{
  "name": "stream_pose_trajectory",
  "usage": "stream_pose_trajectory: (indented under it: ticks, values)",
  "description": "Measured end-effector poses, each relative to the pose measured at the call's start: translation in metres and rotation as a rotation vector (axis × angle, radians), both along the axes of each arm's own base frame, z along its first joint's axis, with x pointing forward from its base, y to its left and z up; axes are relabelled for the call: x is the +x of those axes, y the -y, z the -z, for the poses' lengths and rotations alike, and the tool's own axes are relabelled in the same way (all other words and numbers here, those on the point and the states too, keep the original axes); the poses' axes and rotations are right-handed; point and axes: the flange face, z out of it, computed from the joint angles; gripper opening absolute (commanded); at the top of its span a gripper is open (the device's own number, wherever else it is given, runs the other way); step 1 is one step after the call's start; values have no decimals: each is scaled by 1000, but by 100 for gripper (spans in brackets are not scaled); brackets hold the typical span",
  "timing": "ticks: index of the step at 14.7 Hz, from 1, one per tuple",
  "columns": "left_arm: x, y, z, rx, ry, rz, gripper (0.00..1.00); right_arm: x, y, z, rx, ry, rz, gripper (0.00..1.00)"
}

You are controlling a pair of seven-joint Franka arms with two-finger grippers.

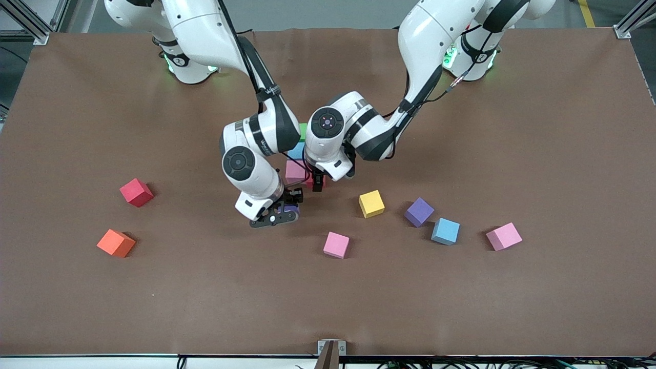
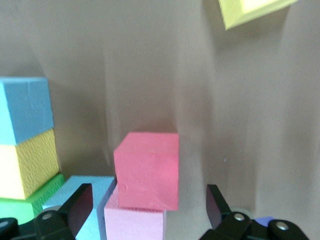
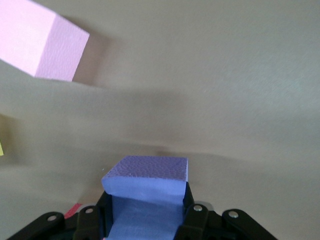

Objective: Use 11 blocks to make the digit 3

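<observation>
My right gripper (image 1: 286, 210) is shut on a purple block (image 3: 146, 197), low over the table next to the started figure. The figure's blocks are mostly under the arms: green (image 1: 303, 131), light blue (image 1: 297, 151) and pink (image 1: 294, 170) show in a line. In the left wrist view a red block (image 2: 147, 170) touches a pink block (image 2: 134, 222), beside light blue (image 2: 82, 200), green (image 2: 27, 206), yellow (image 2: 25, 162) and another light blue (image 2: 25, 107). My left gripper (image 2: 148, 207) is open, with its fingers (image 2: 80, 204) on either side of the red and pink blocks, clear of both.
Loose blocks lie nearer the front camera: yellow (image 1: 371, 203), purple (image 1: 419, 211), light blue (image 1: 445, 231), pink (image 1: 504, 236) and another pink (image 1: 336, 245). Toward the right arm's end sit a red block (image 1: 136, 192) and an orange cube (image 1: 116, 243).
</observation>
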Motion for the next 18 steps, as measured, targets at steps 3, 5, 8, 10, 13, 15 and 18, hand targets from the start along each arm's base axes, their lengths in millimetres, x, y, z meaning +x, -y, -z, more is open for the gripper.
stream_pose_trajectory:
  ticks: [3,5,8,10,13,15,18]
  values:
    - [2,-15,2,48,9,14,100,-5,-4,6,-8,-11,21,27]
    - [5,-31,7,73,6,22,100,-6,1,10,-14,-13,31,27]
    - [14,-59,7,92,-1,35,100,-9,10,23,3,-22,77,27]
    - [29,-82,-1,91,6,41,100,-12,10,27,17,-31,94,27]
    - [59,-118,-20,79,28,74,100,-14,7,27,32,-35,103,27]
    - [77,-141,-25,73,36,94,100,-16,3,27,37,-35,105,27]
    - [97,-168,-27,66,48,142,100,-19,-2,28,39,-26,117,27]
